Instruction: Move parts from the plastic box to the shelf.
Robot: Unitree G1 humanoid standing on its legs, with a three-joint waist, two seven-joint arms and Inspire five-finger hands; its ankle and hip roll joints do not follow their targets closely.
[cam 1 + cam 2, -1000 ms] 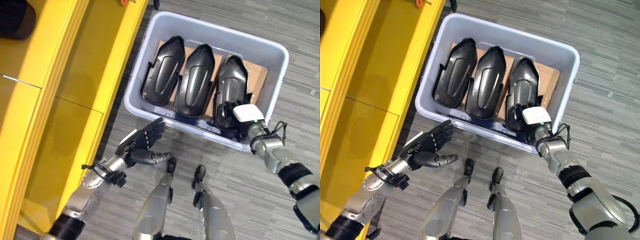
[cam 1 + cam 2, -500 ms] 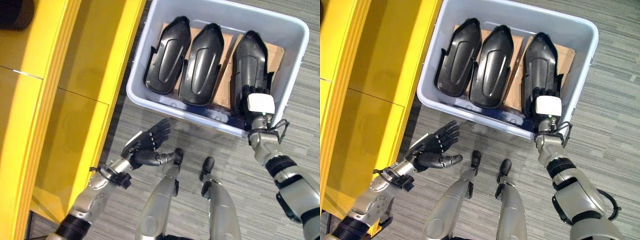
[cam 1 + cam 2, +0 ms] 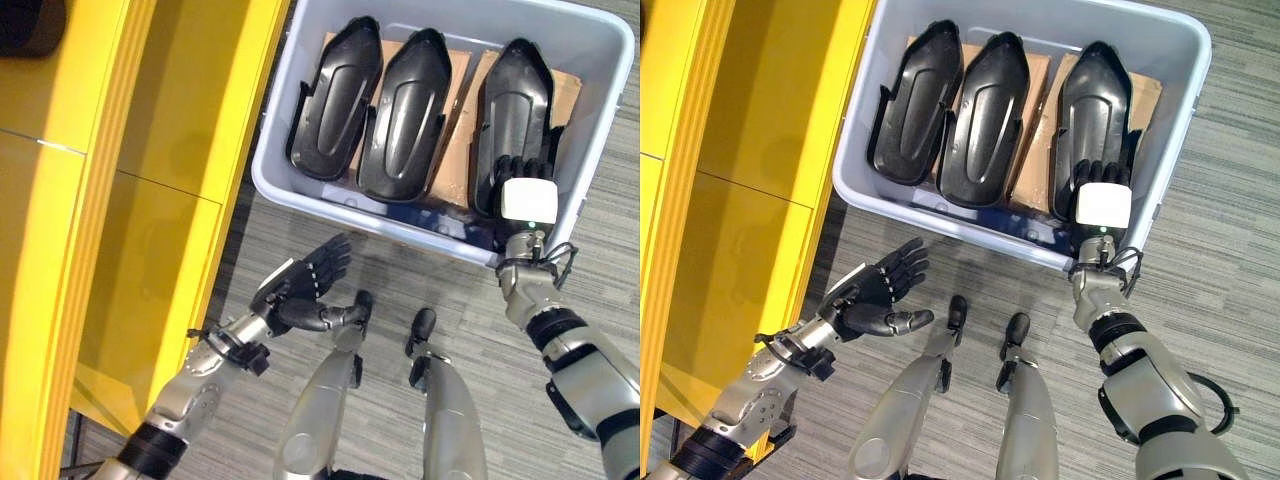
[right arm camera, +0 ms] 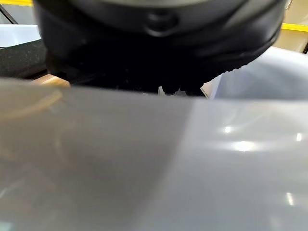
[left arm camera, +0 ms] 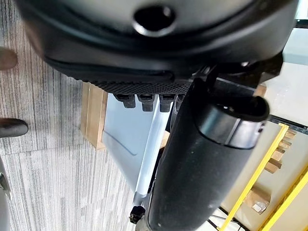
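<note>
Grey carpet floor [image 3: 600, 150] | plastic box [image 3: 270, 160] beside yellow shelf [image 3: 180, 120], three black parts inside | I rest right hand [image 3: 522, 190] on rightmost part [image 3: 515, 110] for pickup, finger grip unclear | left hand [image 3: 305, 285] fingers spread, waiting by box's near edge

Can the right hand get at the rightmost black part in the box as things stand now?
Probably yes. The right hand is already over the box rim, fingers on the near end of that part. Nothing lies on top of it.

Bright, even light; blurred glare in right wrist view.
</note>
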